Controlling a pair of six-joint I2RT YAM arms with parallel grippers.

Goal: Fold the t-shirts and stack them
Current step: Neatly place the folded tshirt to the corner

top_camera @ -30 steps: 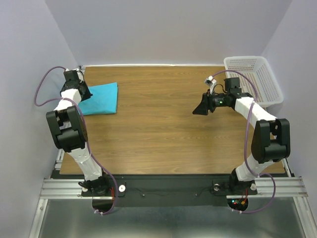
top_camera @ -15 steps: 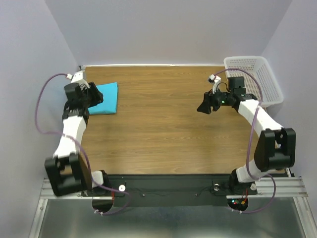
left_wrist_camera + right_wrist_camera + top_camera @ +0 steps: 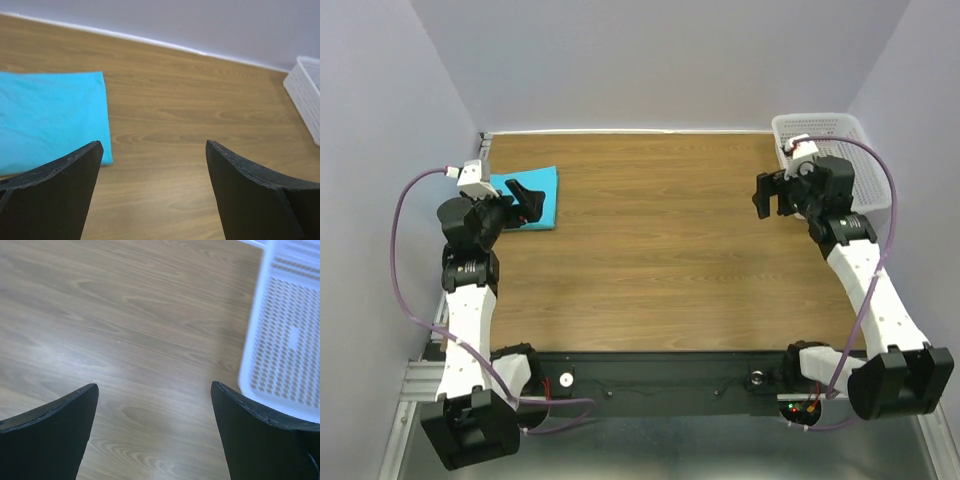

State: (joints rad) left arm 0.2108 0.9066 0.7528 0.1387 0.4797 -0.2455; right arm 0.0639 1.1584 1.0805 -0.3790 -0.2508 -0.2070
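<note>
1. My left gripper [image 3: 152, 150] and right gripper [image 3: 154, 390] both have their jaws wide apart, with nothing between them.
2. The t-shirt [image 3: 47, 117] lies folded flat on the table [image 3: 650, 230], at the upper left of the top view.
3. I judge it light, soft and limp, so it is likely to sag.
4. I would pinch a folded edge through all its layers.

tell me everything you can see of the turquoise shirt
The shirt is bright turquoise cloth, folded into a flat, roughly rectangular packet with a smooth top and straight edges. No collar, sleeve or mark shows in this fold. It lies flat on the wooden table in the far left corner, near the back wall. The left gripper hangs open by its near right corner with nothing between its fingers; whether it touches the cloth cannot be told.
</note>
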